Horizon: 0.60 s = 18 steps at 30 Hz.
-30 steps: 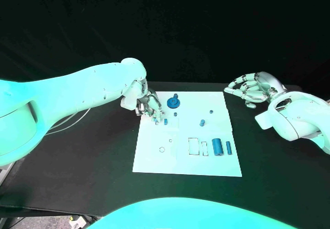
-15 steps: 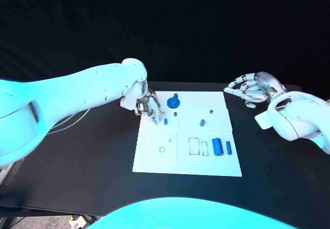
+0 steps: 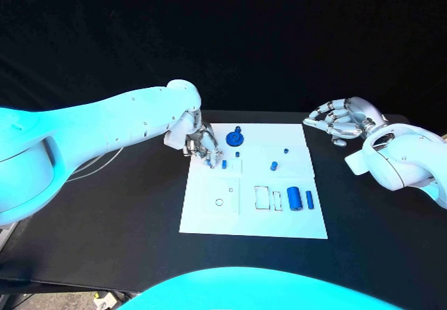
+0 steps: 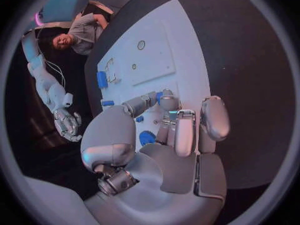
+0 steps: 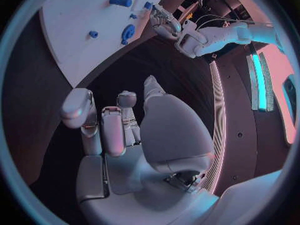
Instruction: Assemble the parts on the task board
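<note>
After easing the left hand (image 3: 199, 146) back toward the task board's (image 3: 251, 223) 11 o'clock, finds the small blue peg (image 3: 223, 164) upright by its narrowed fingertips (pinched or released, cannot tell), right hand (image 3: 337, 121) curled empty at 2 o'clock.

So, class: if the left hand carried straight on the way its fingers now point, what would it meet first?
Probably the small blue peg just beyond the left hand's fingertips, standing on the task board; depth is unclear, so the board itself might come first.

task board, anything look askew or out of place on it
Nothing stands out: the task board lies flat, the blue parts sit apart on it, and the left robot hand hovers at its far left corner.
</note>
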Each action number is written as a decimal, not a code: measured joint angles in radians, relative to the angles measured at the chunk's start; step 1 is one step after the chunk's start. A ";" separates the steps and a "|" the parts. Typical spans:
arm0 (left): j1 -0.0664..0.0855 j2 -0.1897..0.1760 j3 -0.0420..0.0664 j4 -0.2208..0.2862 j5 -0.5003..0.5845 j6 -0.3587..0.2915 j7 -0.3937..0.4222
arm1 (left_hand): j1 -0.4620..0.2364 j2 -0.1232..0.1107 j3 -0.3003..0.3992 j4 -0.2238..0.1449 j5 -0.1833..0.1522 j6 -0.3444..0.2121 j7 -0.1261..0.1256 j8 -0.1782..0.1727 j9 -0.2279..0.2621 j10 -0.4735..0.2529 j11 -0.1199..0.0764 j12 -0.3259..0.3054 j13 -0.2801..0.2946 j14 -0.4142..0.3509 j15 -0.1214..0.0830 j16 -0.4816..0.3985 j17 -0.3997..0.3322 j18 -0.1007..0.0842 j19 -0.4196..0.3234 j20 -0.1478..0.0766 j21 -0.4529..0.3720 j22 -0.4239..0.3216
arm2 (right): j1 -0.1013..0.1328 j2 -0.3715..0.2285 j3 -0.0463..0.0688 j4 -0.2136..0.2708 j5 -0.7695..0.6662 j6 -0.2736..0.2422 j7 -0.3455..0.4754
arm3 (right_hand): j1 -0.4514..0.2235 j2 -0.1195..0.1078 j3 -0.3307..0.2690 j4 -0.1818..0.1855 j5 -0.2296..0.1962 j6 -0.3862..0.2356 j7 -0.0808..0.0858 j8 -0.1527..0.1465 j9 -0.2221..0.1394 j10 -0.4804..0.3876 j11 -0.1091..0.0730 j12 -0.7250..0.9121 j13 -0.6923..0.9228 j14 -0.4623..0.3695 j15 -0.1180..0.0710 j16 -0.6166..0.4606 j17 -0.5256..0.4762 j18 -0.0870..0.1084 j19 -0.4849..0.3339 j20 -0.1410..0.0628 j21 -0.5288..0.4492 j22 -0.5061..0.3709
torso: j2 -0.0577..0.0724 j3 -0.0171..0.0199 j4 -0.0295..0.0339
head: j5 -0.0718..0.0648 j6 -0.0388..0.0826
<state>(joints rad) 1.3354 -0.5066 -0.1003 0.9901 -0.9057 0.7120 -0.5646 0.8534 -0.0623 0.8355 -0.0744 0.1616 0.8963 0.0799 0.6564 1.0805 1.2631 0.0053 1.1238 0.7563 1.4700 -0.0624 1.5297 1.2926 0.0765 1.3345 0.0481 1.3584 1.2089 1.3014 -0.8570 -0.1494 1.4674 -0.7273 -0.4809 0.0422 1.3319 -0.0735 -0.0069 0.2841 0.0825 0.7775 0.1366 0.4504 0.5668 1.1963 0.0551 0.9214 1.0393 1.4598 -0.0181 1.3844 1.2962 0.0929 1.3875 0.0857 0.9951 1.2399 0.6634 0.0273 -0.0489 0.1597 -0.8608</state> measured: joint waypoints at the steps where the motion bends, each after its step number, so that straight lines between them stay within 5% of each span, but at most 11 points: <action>1: 0.000 0.000 -0.001 0.000 -0.001 -0.002 0.000 | 0.000 0.000 0.000 0.000 0.000 0.000 0.000 0.000 0.000 0.000 0.000 0.000 0.000 0.000 0.000 0.000 0.000 0.000 0.000 0.000 0.000 0.000 | 0.000 0.000 0.000 0.000 0.000 0.000 0.000 | 0.000 0.000 0.000 0.000 0.000 0.000 0.000 0.000 0.000 0.000 0.000 0.000 0.000 0.000 0.000 0.000 0.000 0.000 0.000 0.000 0.000 0.000 | 0.000 0.0000 0.0000 | 0.000 0.000; 18: -0.001 0.002 -0.002 -0.001 -0.042 -0.068 0.004 | 0.000 0.000 0.000 0.000 0.000 -0.004 0.000 0.000 0.000 0.000 0.000 0.000 0.000 0.000 0.000 0.000 0.000 0.000 0.000 0.000 0.000 0.000 | 0.000 0.000 0.000 0.000 0.000 0.001 0.000 | 0.000 0.000 0.000 0.000 0.000 0.000 0.000 0.000 0.000 0.000 0.000 0.000 0.000 0.000 0.000 0.000 0.000 0.000 0.000 0.000 0.000 0.000 | -0.001 0.0001 0.0006 | -0.002 -0.001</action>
<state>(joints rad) 1.3341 -0.5042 -0.1018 0.9892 -0.9481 0.6438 -0.5609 0.8534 -0.0624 0.8354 -0.0744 0.1615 0.8927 0.0800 0.6560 1.0804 1.2630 0.0053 1.1238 0.7561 1.4701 -0.0624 1.5297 1.2926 0.0765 1.3345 0.0481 1.3584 1.2088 1.3013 -0.8575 -0.1494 1.4676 -0.7272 -0.4804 0.0426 1.3319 -0.0735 -0.0069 0.2841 0.0825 0.7775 0.1366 0.4504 0.5668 1.1963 0.0551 0.9214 1.0393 1.4598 -0.0181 1.3844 1.2962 0.0929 1.3875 0.0857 0.9951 1.2399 0.6629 0.0274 -0.0483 0.1580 -0.8614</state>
